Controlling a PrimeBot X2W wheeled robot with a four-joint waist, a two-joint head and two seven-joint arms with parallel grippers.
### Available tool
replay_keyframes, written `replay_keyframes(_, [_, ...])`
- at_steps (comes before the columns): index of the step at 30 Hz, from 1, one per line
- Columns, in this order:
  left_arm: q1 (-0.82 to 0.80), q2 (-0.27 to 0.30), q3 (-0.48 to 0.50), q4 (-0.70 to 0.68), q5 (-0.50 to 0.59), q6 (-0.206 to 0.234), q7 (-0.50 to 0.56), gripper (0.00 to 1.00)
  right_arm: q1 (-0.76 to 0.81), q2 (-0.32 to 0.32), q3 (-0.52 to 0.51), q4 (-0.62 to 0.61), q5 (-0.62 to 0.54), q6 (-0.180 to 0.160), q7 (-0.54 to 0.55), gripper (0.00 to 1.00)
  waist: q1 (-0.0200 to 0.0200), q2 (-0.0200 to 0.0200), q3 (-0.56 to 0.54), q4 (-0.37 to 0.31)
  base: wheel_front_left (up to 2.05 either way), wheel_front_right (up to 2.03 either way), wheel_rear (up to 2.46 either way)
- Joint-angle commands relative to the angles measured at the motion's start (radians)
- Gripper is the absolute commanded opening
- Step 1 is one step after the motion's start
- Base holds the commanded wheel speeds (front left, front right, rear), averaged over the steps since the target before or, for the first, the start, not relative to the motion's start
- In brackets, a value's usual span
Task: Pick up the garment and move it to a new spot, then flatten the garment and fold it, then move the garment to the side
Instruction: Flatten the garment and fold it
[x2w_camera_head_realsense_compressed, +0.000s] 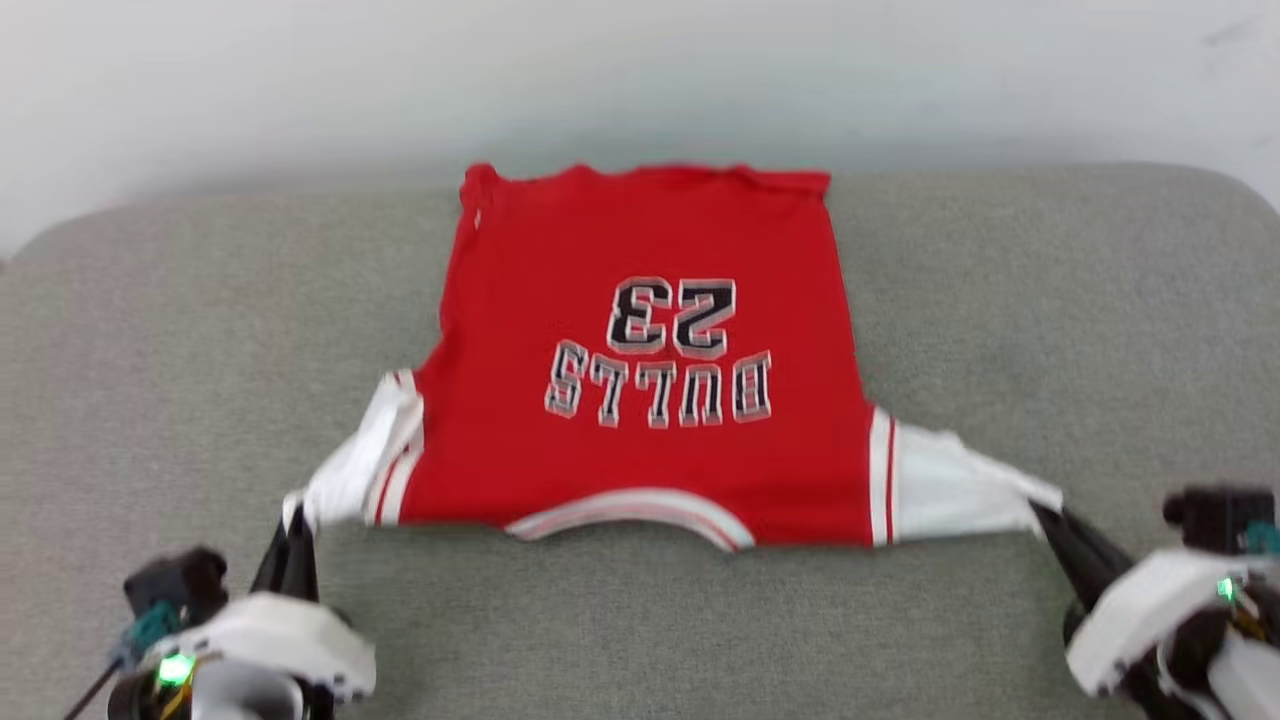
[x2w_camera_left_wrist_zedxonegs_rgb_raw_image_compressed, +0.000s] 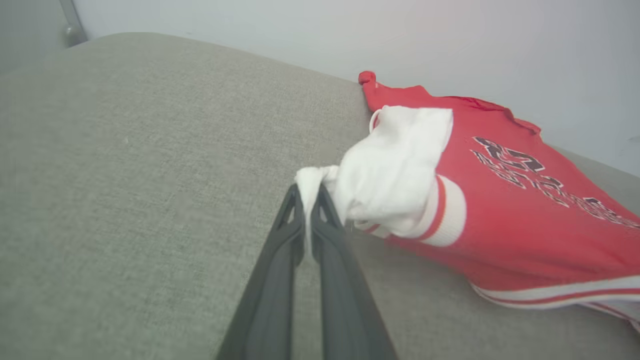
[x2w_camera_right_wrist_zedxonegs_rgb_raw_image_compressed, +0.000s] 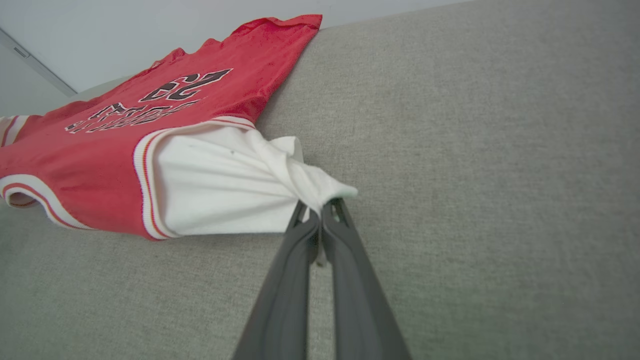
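Note:
The garment (x2w_camera_head_realsense_compressed: 640, 350) lies spread on the grey cushion, print side up, collar nearest me and hem at the far edge. Its "BULLS 23" lettering reads upside down from the head view. My left gripper (x2w_camera_head_realsense_compressed: 296, 520) is shut on the tip of the white left-hand sleeve (x2w_camera_left_wrist_zedxonegs_rgb_raw_image_compressed: 390, 165), pinching a twist of cloth between its fingers (x2w_camera_left_wrist_zedxonegs_rgb_raw_image_compressed: 310, 197). My right gripper (x2w_camera_head_realsense_compressed: 1045, 515) is shut on the tip of the other white sleeve (x2w_camera_right_wrist_zedxonegs_rgb_raw_image_compressed: 225, 185), cloth bunched at its fingertips (x2w_camera_right_wrist_zedxonegs_rgb_raw_image_compressed: 320, 207). Both sleeves are drawn outward and taut, and the garment (x2w_camera_right_wrist_zedxonegs_rgb_raw_image_compressed: 125, 135) stays flat between them.
The grey upholstered surface (x2w_camera_head_realsense_compressed: 160, 330) stretches wide on both sides of the garment and in front of it. Its far edge meets a pale wall (x2w_camera_head_realsense_compressed: 640, 70) just behind the hem.

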Motion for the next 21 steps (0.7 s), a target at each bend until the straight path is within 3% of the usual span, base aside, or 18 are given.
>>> replay_keyframes(1, [0.047, 0.013, 0.010, -0.043, -0.008, 0.022, 0.017, 0.00, 0.042, -0.005, -0.025, -0.015, -0.002, -0.002, 0.011, 0.00, 0.0004, -0.0001, -0.021, 0.017, 0.00, 0.00, 0.00])
replay_keyframes(9, [0.354, 0.038, 0.011, -0.360, -0.011, 0.136, 0.168, 0.00, 0.367, 0.053, -0.238, -0.200, -0.138, -0.002, 0.174, 0.00, 0.0004, -0.0001, -0.052, 0.029, 0.00, 0.00, 0.00])
replay_keyframes(15, [0.462, 0.045, -0.006, -0.475, 0.002, 0.177, 0.220, 0.00, 0.544, 0.139, -0.361, -0.353, -0.244, -0.002, 0.388, 0.00, 0.0004, -0.0001, -0.057, 0.040, 0.00, 0.00, 0.00])
replay_keyframes(16, [0.464, 0.043, -0.013, -0.488, 0.005, 0.177, 0.223, 0.00, 0.554, 0.152, -0.379, -0.377, -0.260, -0.002, 0.410, 0.24, 0.0004, -0.0001, -0.057, 0.043, 0.00, 0.00, 0.00])
replay_keyframes(17, [0.461, 0.041, -0.021, -0.499, 0.007, 0.176, 0.224, 0.00, 0.557, 0.168, -0.391, -0.406, -0.275, -0.002, 0.428, 0.96, 0.0004, -0.0001, -0.057, 0.046, 0.00, 0.00, 0.00])
replay_keyframes(18, [0.454, 0.040, -0.031, -0.509, 0.014, 0.174, 0.226, 0.00, 0.551, 0.182, -0.406, -0.434, -0.287, -0.002, 0.438, 1.00, 0.0004, -0.0001, -0.056, 0.049, 0.00, 0.00, 0.00])
replay_keyframes(21, [0.428, 0.036, -0.053, -0.534, 0.027, 0.172, 0.227, 0.00, 0.494, 0.207, -0.462, -0.507, -0.304, -0.002, 0.440, 1.00, 0.0004, -0.0001, -0.046, 0.063, 0.00, 0.00, 0.00])
